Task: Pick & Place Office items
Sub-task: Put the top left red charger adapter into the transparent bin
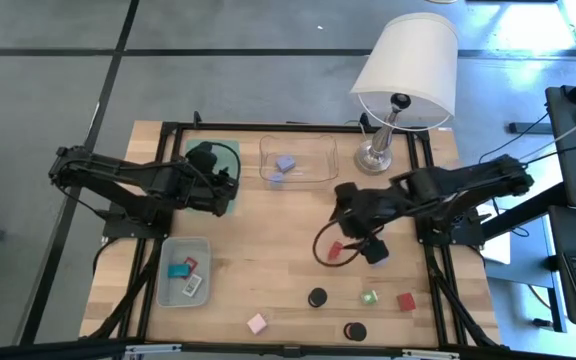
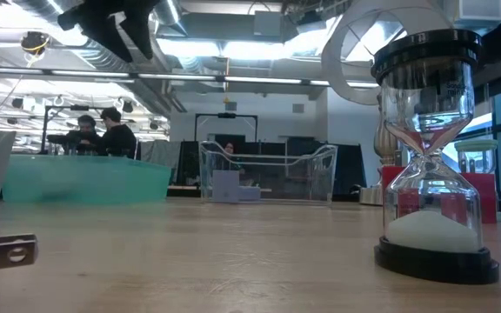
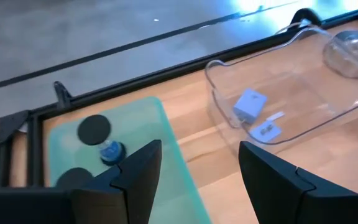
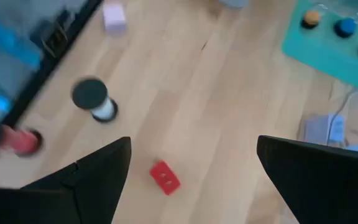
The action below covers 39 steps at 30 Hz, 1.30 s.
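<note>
Right tool (image 1: 353, 250) hangs mid-table, fingers spread wide over a little red block (image 1: 335, 250) — left tool (image 1: 230, 183), also apart, sits over the green mat (image 1: 230, 150) near the far edge.

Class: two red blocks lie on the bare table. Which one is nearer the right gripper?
The red block just left of the right gripper. The other red block lies farther off, toward the table's front edge.

On the tabletop (image 1: 268, 270) lie two red blocks (image 1: 335, 250), two black-capped sand timers (image 1: 317, 298), one pink block (image 1: 257, 323) and one green block (image 1: 369, 298); two lilac blocks sit in the clear tray (image 1: 318, 165).
</note>
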Each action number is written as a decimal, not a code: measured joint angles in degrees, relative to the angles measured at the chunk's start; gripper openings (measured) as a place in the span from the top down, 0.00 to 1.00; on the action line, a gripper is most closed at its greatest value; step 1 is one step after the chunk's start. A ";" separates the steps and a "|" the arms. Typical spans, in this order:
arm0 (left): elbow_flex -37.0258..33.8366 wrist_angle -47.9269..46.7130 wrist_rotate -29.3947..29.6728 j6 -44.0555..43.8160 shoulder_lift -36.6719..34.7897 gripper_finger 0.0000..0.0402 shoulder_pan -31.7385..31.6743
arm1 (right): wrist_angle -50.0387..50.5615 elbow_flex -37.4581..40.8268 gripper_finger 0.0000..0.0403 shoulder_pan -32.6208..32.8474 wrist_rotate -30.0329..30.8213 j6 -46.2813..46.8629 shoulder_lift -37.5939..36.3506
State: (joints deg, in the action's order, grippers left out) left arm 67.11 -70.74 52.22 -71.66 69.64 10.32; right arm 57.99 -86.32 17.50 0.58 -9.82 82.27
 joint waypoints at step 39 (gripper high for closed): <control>0.02 6.93 -0.75 -10.73 0.00 0.51 12.53 | -10.15 14.32 0.16 -2.39 -0.70 -25.11 24.23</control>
State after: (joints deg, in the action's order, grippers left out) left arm 67.13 -63.81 51.46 -82.39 69.65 22.85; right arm 47.84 -72.00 15.11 -0.12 -34.92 106.50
